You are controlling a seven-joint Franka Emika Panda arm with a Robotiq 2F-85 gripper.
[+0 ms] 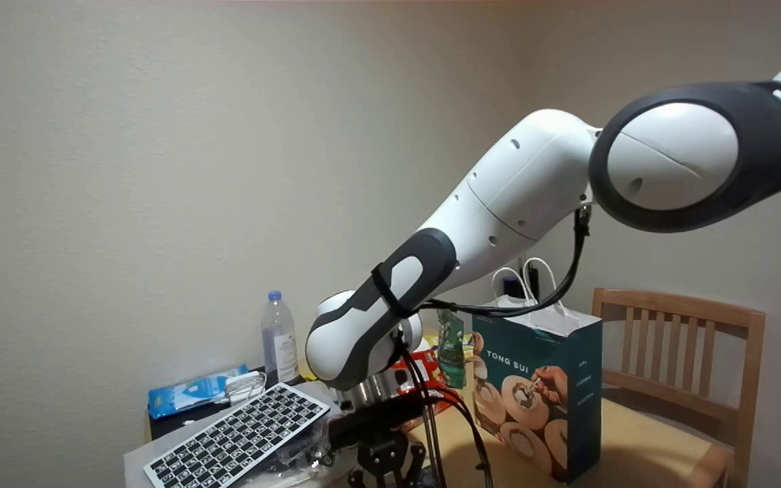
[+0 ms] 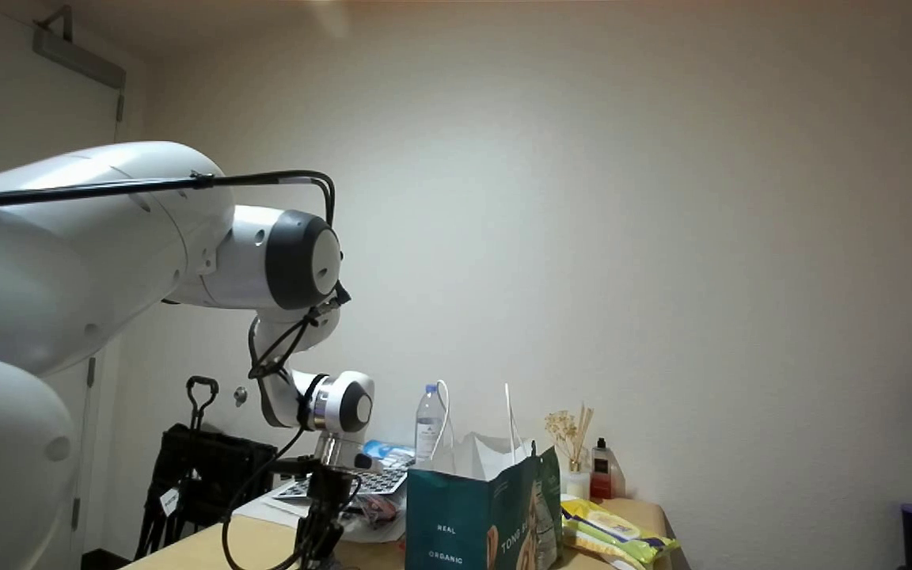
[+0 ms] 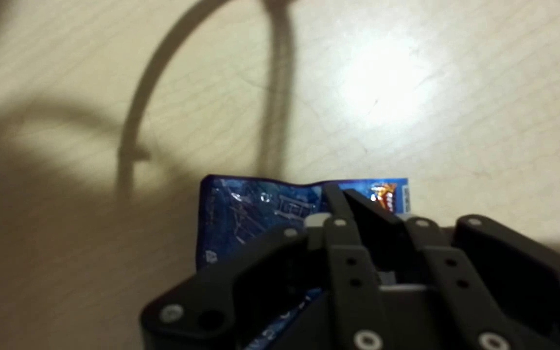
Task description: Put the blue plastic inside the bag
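Note:
The blue plastic, a shiny blue packet point(image 3: 255, 209), lies across the lower middle of the wrist view, partly hidden by my gripper point(image 3: 341, 190). The fingertips are together at its upper edge, and the packet creases there. I cannot tell whether it rests on the table or is slightly lifted. The bag is teal-green and upright, with white loop handles and an open top; it shows in both exterior views point(image 1: 526, 400) point(image 2: 448, 514). My gripper is beside the bag, low over the table, in both exterior views point(image 1: 384, 461) point(image 2: 320, 514), with its fingertips out of frame.
A black-and-white patterned board point(image 1: 241, 434), a clear bottle point(image 1: 279, 342) and a blue pack point(image 1: 190, 393) stand behind the gripper. Red packets point(image 1: 434, 369) and a green packet point(image 1: 450, 349) sit near the bag. A yellow pack point(image 2: 614, 530) lies beside it. A chair point(image 1: 675, 366) stands behind.

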